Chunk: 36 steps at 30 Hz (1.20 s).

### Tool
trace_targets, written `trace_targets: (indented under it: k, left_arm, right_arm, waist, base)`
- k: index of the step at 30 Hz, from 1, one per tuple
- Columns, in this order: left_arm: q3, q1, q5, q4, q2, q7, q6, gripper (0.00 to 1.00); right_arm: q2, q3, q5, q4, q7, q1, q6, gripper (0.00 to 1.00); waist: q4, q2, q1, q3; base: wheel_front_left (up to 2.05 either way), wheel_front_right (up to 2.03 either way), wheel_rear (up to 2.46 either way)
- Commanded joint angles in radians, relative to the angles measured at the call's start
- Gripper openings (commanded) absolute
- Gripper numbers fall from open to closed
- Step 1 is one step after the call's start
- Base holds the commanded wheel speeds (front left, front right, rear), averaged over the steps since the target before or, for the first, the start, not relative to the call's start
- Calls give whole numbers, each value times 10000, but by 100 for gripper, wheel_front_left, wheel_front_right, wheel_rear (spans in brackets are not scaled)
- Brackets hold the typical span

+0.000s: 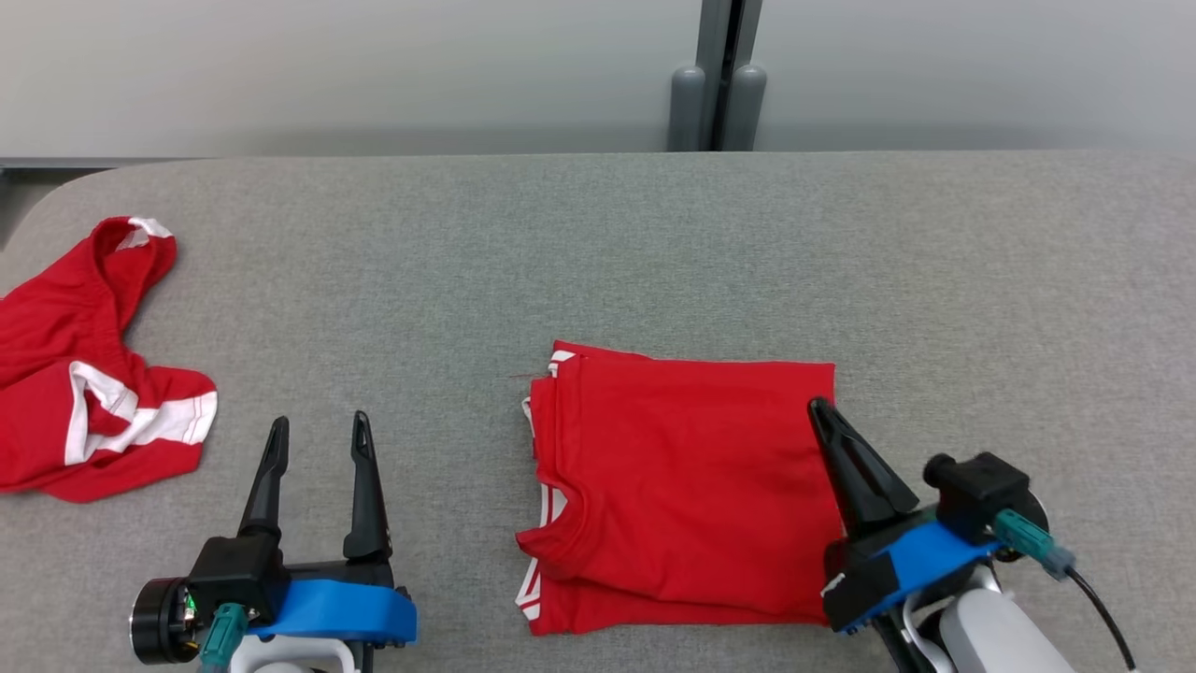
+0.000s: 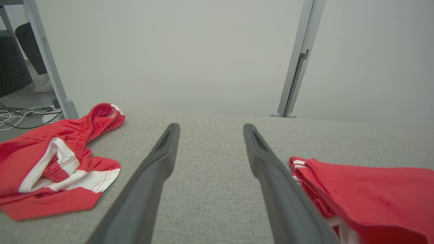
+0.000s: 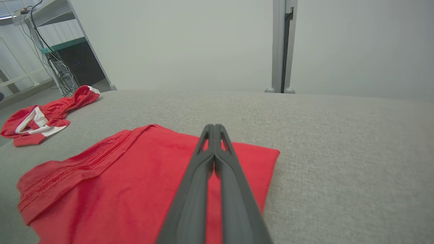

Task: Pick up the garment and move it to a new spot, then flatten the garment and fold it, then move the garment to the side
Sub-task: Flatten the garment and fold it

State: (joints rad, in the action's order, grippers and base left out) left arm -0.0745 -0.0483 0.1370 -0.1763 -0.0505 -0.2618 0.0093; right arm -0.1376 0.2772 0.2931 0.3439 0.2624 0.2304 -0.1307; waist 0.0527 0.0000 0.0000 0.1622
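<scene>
Grey felt table (image 1: pixel 598 243), pale wall behind. Folded red shirt (image 1: pixel 691 486) lying flat mid-table. Right gripper (image 1: pixel 822 411) over shirt's right edge, fingers pressed together, no cloth visibly pinched. Left gripper (image 1: pixel 318 425) near shirt's left side, spread wide, holding nothing. Crumpled shorts (image 1: pixel 84 374) well left of shirt. Risk-wise: might peel open the folds if grabbed by top layer only, or bunch up when dragged. No bins or boxes around.

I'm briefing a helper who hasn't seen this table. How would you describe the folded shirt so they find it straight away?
On the grey table, look near the front edge, right of centre. The folded shirt is the flat red rectangle under the tip of the right gripper, unlike the crumpled red garment far left.
</scene>
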Motion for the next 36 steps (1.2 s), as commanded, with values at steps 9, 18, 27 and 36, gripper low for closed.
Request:
trace_targets:
  k: [9,18,27,36]
  left_arm:
    - [-136,-336,79,8,5,-44,71,100]
    - [-294,-528,185,-16,5,-43,183,100]
    - [-321,-590,215,-18,5,-43,228,100]
    - [-383,-657,249,-41,5,-43,250,100]
  right_arm:
    - [298,1161,246,2247,31,1505,-2,0]
    - [716,2748,792,3161,31,2128,-2,0]
    - [837,4288,1391,2746,31,2199,-3,0]
    - [840,5495,1898,2755,32,2270,-2,0]
  waist:
    - [443,0,0,328]
    - [711,0,0,599]
    - [746,0,0,681]
    - [773,0,0,727]
  base:
    - [0,0,0]
    - [0,0,0]
    - [0,0,0]
    - [0,0,0]
